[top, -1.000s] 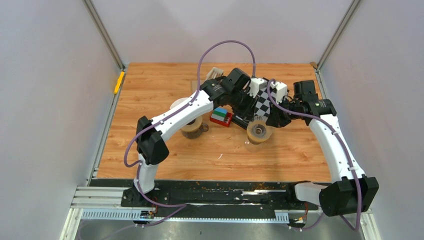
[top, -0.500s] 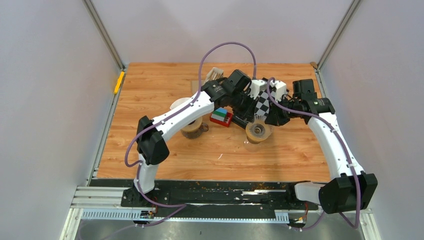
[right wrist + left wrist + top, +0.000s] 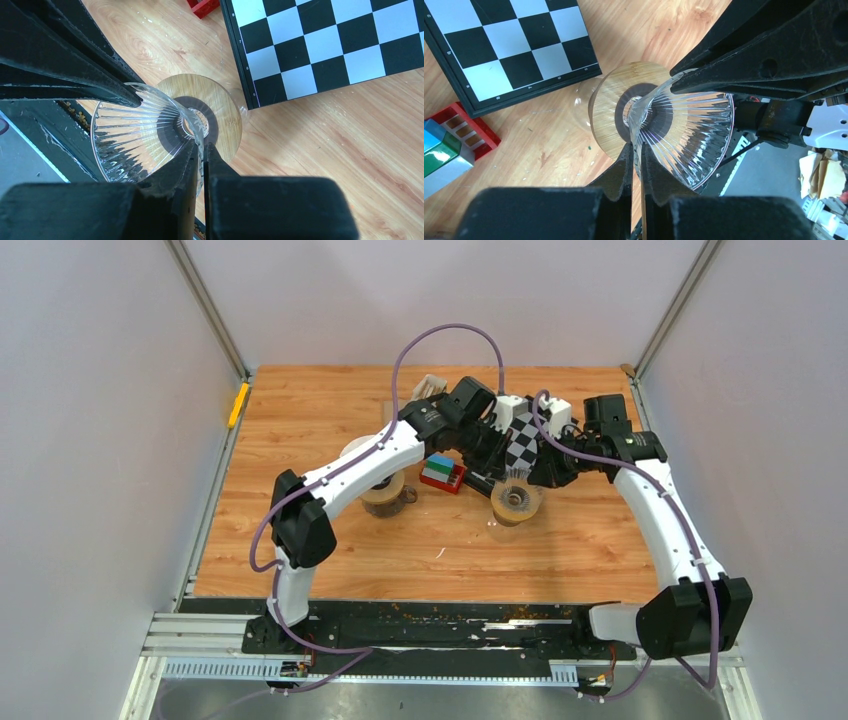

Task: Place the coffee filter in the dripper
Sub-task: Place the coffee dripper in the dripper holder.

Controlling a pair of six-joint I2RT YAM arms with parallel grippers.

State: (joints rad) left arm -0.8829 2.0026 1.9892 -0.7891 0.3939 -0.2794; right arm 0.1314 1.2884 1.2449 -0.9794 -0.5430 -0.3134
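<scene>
The dripper [image 3: 517,502] is a ribbed clear glass cone on a round wooden base [image 3: 609,110], standing on the table in front of the checkerboard. My left gripper [image 3: 636,147] is shut on its glass wall from the left. My right gripper [image 3: 202,145] is shut on the wall [image 3: 135,130] from the opposite side. The cone looks empty inside. I cannot pick out the coffee filter for sure: a white round edge [image 3: 352,448] and a brown round thing [image 3: 384,496] show partly from under my left forearm.
A black-and-white checkerboard [image 3: 520,445] lies just behind the dripper. A red tray of coloured blocks [image 3: 441,473] sits to its left. A beige object [image 3: 430,386] lies at the back, and a yellow piece [image 3: 237,405] at the left table edge.
The right arm has edged in towards the dripper, and the left jaws have drawn together on its glass wall. The dripper has barely shifted.
</scene>
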